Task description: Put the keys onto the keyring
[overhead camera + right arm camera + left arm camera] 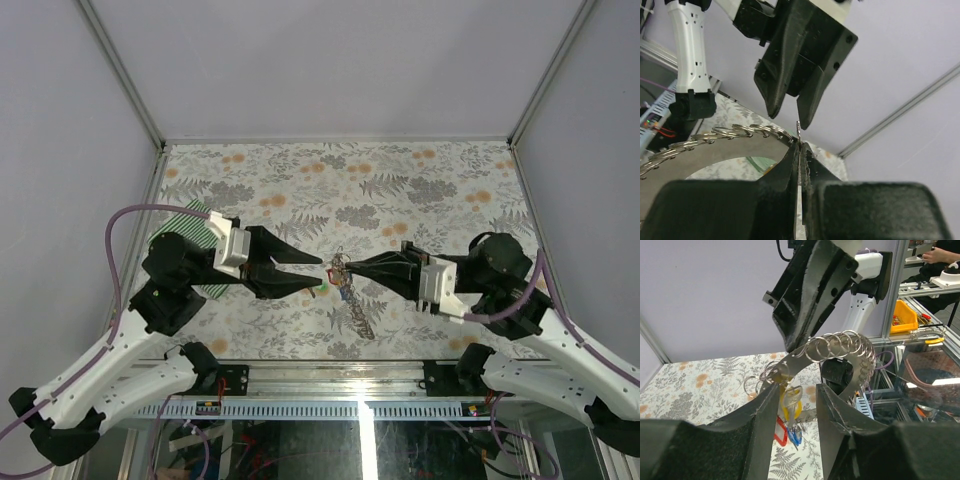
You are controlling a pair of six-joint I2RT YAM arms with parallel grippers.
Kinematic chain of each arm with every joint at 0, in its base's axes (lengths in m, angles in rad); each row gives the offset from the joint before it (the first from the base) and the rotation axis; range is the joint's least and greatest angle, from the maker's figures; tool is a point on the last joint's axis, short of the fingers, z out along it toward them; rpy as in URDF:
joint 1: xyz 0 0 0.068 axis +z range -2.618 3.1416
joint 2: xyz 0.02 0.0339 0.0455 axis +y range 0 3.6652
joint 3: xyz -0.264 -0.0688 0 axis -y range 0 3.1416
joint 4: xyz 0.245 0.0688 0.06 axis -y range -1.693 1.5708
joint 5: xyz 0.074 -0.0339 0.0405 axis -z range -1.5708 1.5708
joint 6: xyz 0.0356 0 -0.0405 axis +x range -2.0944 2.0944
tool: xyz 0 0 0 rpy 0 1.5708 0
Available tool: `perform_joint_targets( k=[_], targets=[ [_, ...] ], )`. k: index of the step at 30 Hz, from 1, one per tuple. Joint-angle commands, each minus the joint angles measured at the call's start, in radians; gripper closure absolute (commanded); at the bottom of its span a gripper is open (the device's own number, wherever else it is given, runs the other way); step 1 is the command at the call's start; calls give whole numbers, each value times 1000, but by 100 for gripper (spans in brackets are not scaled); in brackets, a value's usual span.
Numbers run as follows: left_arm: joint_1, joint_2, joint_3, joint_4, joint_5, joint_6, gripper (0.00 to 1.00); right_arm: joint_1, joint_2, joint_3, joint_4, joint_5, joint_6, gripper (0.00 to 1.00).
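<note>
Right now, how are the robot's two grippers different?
The left gripper is open, fingers spread; the right gripper is shut tight. The right gripper pinches the keyring; the left gripper clamps nothing. Both have black fingers and point tip to tip at each other.

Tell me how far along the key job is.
Yellow, red and blue keys already seem to hang from the keyring. The right gripper pinches it aloft; the left gripper is open just short of the keys. A green key by the left gripper looks not yet on.
</note>
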Motion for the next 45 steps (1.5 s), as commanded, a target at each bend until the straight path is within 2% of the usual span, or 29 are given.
perform_joint_targets(
  k=[1,6,12,18,26,45],
  targets=[
    [-2,-30,24,68,-36,11,65,5,43,145,-19,81,225,100],
    [-3,-57,5,104,-76,-10,67,5,88,242,-153,96,318,100],
    [-2,-53,2,110,-112,-35,68,5,108,293,-225,91,359,100],
    [-2,-22,22,119,-83,-60,67,5,146,363,-320,62,373,100],
    [-3,34,41,132,-20,-92,67,5,158,367,-335,59,355,100],
    [-14,72,48,149,-17,-103,72,5,184,364,-330,47,329,100]
  ],
)
